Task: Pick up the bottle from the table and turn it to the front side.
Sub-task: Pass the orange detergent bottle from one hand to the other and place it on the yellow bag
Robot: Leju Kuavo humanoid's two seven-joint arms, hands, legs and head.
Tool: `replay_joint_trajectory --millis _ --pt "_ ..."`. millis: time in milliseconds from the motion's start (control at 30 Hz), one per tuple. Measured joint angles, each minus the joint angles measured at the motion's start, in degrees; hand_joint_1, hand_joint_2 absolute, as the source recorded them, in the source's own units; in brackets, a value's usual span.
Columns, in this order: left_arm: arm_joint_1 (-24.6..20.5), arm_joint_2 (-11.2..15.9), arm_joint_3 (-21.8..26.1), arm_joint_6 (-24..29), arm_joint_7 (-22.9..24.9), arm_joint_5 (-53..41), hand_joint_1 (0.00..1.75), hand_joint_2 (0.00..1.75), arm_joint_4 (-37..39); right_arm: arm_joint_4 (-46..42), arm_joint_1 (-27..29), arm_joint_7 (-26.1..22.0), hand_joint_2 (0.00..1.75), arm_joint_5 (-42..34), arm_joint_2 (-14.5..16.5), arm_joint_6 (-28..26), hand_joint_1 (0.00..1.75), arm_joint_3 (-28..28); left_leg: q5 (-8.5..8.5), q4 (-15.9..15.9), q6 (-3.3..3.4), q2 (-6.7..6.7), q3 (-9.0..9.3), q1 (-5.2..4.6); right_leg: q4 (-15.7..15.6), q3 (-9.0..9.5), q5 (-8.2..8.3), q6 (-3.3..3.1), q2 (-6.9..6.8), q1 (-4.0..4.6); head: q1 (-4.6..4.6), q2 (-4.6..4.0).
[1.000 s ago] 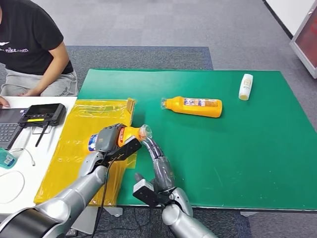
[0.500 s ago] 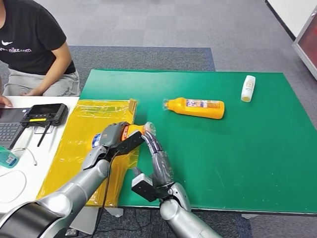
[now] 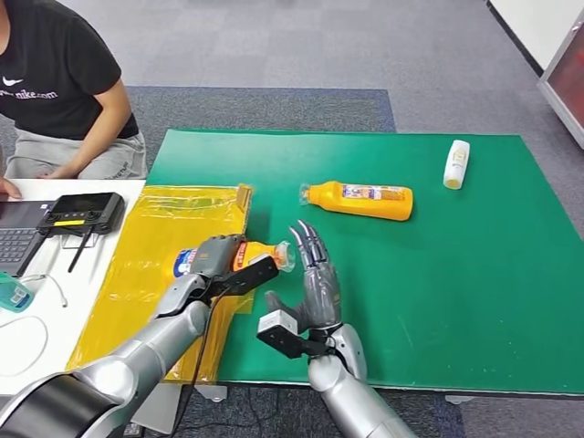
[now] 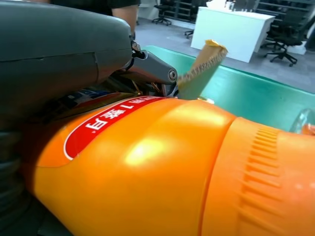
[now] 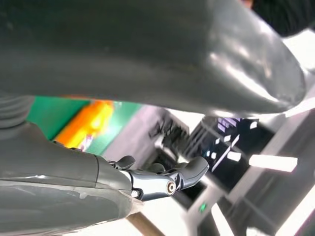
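Left hand (image 3: 219, 258) gripping an orange bottle (image 3: 256, 252) by its body — held on its side above the edge of a yellow plastic bag (image 3: 148, 239), clear cap pointing toward the right hand (image 3: 318, 290). Right hand open, fingers spread and raised, just beside the cap, not touching. Second orange bottle (image 3: 359, 200) lies on the green mat (image 3: 447, 274) beyond the right hand; a small white bottle (image 3: 456, 163) farther off.

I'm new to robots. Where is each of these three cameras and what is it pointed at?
Head view: high on the body, looking down at the green table; both arms show.
Left wrist view: behind the left hand, close on its orange bottle.
Right wrist view: behind the open right hand, its fingers showing.
Shared: head and left wrist views show the held bottle.
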Motion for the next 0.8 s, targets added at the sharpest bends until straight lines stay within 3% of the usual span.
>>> replay_joint_trajectory --millis 233,800 --pt "0.5 -0.4 -1.6 0.1 0.2 -1.3 1.75 1.75 0.2 -2.8 0.7 0.0 0.0 -0.4 0.1 0.0 0.0 -2.9 -0.4 0.0 0.06 -0.02 0.68 -0.01 0.0 0.46 -0.49 0.05 -0.03 -0.01 0.01 0.0" --pt "-0.2 -1.0 -3.2 -2.0 2.2 -2.3 1.74 1.75 0.3 -0.9 -0.5 0.0 0.0 -8.6 0.4 0.0 0.0 -1.3 -0.21 0.0 0.22 -0.07 0.08 -0.18 0.0 0.07 -0.29 0.26 -0.09 -0.19 0.0 0.0"
